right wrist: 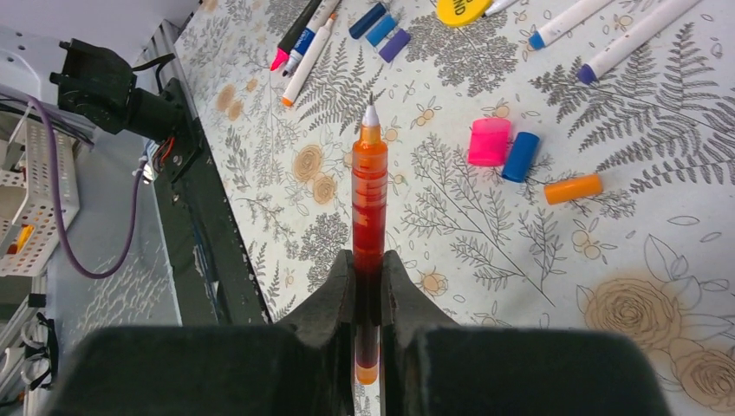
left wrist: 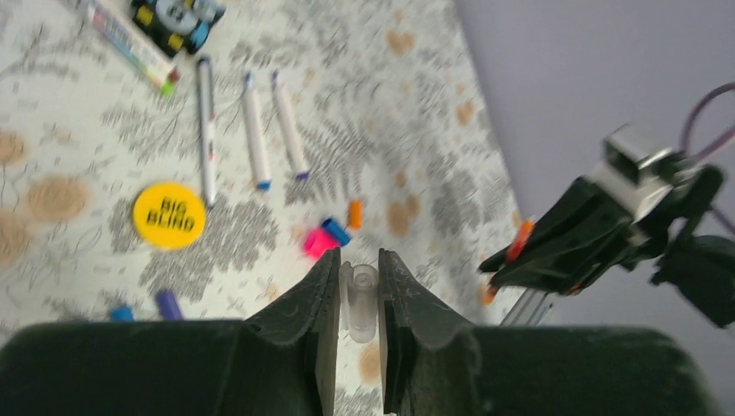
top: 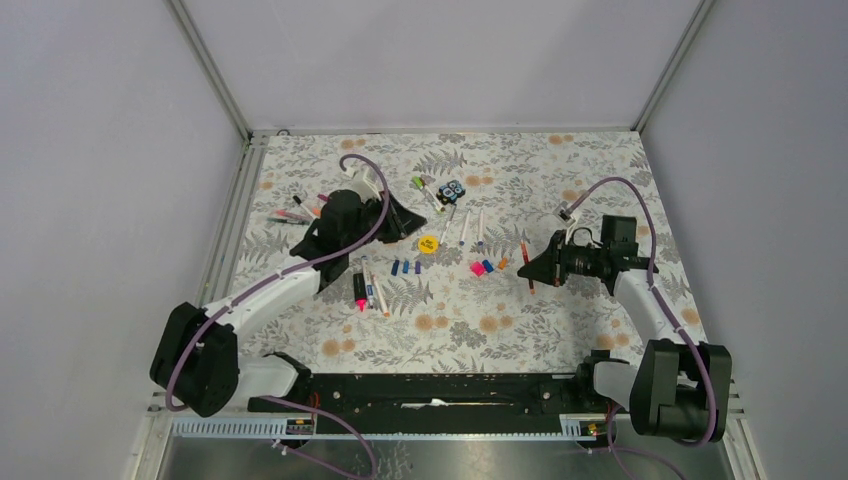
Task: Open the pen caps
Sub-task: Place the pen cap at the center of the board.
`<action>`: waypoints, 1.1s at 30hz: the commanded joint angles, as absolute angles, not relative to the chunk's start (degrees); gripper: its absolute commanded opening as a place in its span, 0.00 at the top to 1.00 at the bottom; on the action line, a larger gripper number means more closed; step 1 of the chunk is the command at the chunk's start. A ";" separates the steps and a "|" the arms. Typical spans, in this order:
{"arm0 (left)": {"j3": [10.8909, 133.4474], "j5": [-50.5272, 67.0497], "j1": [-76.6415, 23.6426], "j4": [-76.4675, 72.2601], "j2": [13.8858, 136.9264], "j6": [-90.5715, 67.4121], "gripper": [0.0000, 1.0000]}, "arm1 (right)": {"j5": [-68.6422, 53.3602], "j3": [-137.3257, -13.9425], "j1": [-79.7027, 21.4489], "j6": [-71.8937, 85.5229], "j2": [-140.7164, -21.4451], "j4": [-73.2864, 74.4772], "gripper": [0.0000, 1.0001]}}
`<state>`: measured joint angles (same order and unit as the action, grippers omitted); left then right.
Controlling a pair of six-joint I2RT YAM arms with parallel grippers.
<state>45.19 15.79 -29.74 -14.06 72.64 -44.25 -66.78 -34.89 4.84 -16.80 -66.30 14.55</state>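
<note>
My left gripper [left wrist: 358, 260] is shut on a clear pen cap [left wrist: 362, 299], held above the flowered table. My right gripper [right wrist: 369, 260] is shut on an orange-red pen [right wrist: 369, 195] whose bare white tip points away from the jaws. In the top view the left gripper [top: 405, 228] is at mid-table and the right gripper [top: 530, 268] is further right, apart from it. Loose pen caps lie between them: pink [top: 477, 268], blue [top: 488, 265] and orange [top: 502, 263]. More blue and purple caps [top: 406, 267] lie by the yellow disc. Several pens [top: 464, 228] lie behind them.
A yellow disc [top: 428, 244] marked BIG BLIND lies at the centre. A black-and-blue block [top: 450, 191] and a green-ended pen [top: 428, 192] lie further back. A pink-and-black highlighter [top: 359, 290] and a pen lie near left, with more pens [top: 290, 215] at the far left.
</note>
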 commanded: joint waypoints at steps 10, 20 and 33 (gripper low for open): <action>50.81 0.57 -39.65 -0.34 84.25 -36.43 1.00 | -65.57 -36.92 6.33 -19.86 -66.67 15.96 1.00; 56.80 -4.47 -42.15 4.59 94.93 -34.98 0.96 | -65.79 -36.87 6.42 -20.00 -66.80 15.97 1.00; 60.35 -5.54 -42.31 8.93 101.65 -33.99 0.83 | -66.04 -36.94 6.42 -20.04 -67.12 15.98 1.00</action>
